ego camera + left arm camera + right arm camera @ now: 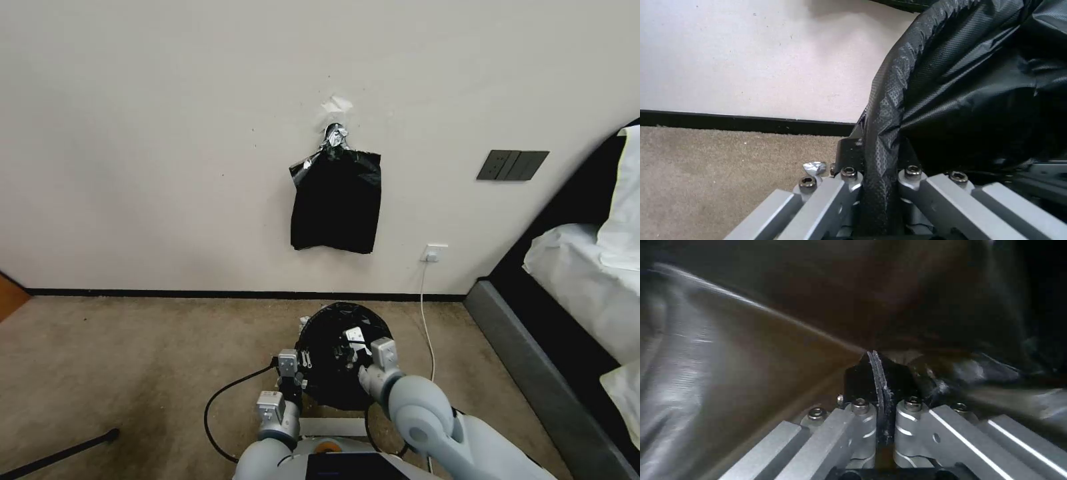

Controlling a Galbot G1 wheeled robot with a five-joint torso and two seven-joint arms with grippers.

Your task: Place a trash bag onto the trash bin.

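The trash bag lay spread open over a round shape on the carpet just in front of the robot, a short way out from the wall. Its black plastic formed a dark circle seen from above — the trash bin under it could not be made out, since the film covered it all around.

The left gripper sat at the bag's near-left edge. In the left wrist view its fingers were clamped on a rolled fold of the bag, the textured black film running up from between them and curving away around the rim. The right gripper reached over the bag's near-right part, well inside the dark circle. In the right wrist view its fingers were pinched tight on a thin edge of plastic, with glossy film stretched all around it.

On the wall straight above the trash bag hung a flat bundle of black bags, gathered at a silvery knot. To the right of the bundle were a dark switch panel and, lower down, a white socket with a white cable dropping to the carpet past the bag's right side. A black cable looped on the carpet to the left of the trash bag, and a bed stood farther off to its right.
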